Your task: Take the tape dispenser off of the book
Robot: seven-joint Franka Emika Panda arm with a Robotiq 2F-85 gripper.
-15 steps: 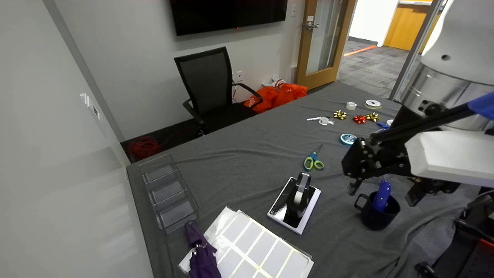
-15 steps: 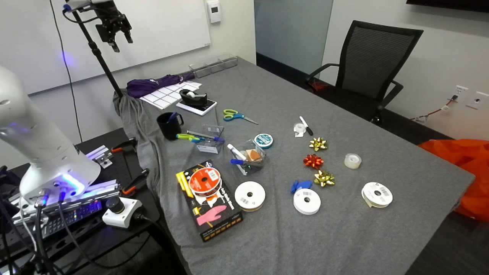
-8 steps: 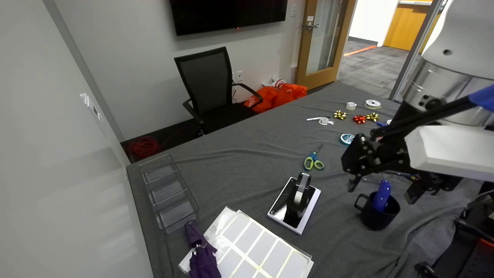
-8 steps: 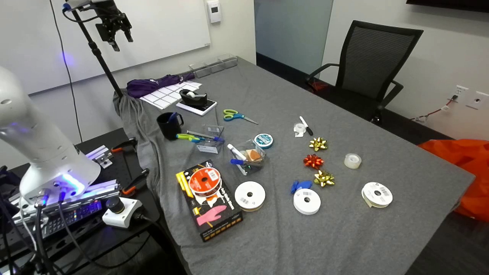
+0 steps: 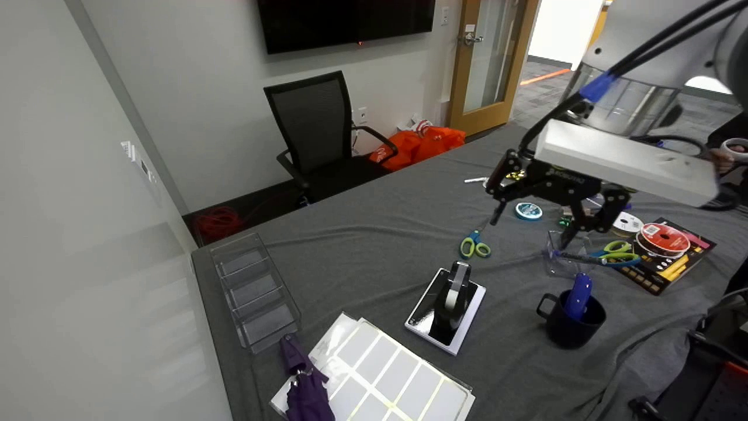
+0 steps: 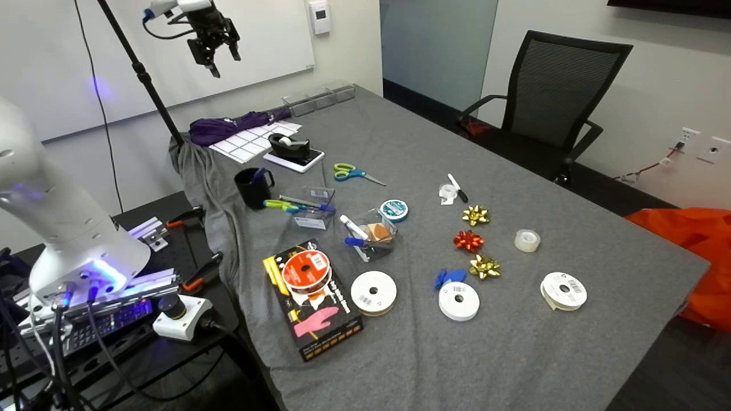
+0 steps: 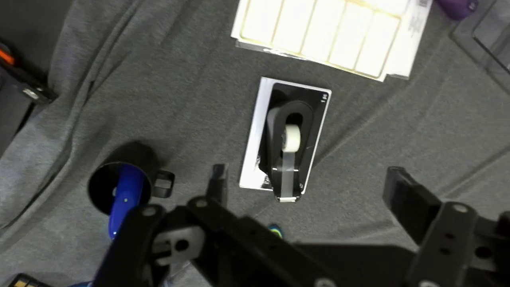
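Below me spread a table (image 6: 542, 354), draped in grey, with a black mesh chair (image 5: 318, 131) standing beyond its edge. White grid-patterned sheets (image 5: 403, 383) lay on the table, a purple umbrella (image 5: 307, 392) resting partly over them. My gripper (image 5: 530, 229) hung in the air above, and my fingers (image 7: 412, 203) stood wide apart. The book (image 7: 257, 135) lay flat near the sheets; in the wrist view it showed beneath me, between my fingertips. The black tape dispenser (image 7: 287, 159) sat upright on top of the book. A dark mug (image 5: 567, 330) stood near them, and green-and-blue scissors (image 5: 474, 237) lay near one end of the book. A blue object (image 5: 578, 295) leaned in the mug, and a white roll (image 7: 293, 137) sat in the dispenser.
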